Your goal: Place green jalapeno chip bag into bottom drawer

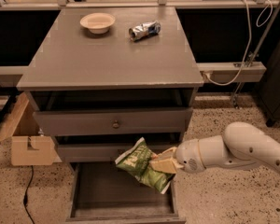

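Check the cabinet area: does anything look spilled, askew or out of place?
Nothing spilled. The end effector, above the open bottom drawer, grips the green jalapeno chip bag, which hangs tilted. A silver can lies on its side on the cabinet top near the bowl; a cardboard box sits on the floor left of it.
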Motion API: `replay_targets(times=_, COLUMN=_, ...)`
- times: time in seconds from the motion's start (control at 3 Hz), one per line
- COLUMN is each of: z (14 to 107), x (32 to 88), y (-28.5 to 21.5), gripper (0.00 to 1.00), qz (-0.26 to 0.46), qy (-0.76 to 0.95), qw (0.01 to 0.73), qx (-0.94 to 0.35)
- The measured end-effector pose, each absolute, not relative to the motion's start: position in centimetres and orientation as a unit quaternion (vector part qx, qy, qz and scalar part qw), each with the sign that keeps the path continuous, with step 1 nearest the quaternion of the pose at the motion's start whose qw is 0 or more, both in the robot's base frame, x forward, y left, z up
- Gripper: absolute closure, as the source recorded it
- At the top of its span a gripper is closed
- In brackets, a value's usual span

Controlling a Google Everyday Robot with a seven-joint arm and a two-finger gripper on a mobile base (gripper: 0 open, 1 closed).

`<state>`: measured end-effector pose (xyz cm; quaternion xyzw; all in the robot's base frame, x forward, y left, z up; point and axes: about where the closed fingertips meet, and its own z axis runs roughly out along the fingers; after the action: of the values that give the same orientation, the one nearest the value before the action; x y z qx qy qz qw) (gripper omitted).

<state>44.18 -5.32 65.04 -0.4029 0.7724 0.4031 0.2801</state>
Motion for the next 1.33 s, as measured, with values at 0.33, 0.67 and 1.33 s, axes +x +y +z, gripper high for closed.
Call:
replay_targets(times=0.33, z=62.6, x=44.2, y=-4.9, gripper=1.0, qz=0.406, qy=0.78, qw=0.27, qx=-0.393)
replay_targets(times=0.67, z=55.0, x=44.6, y=-3.7, gripper=1.0, qz=0.406, qy=0.795, qw=0.247, qx=-0.376)
replay_targets(times=1.33, z=38.6, x=46.7, y=-0.1, gripper=0.81, qz=0.419, qy=0.826, qw=0.213, qx=-0.31)
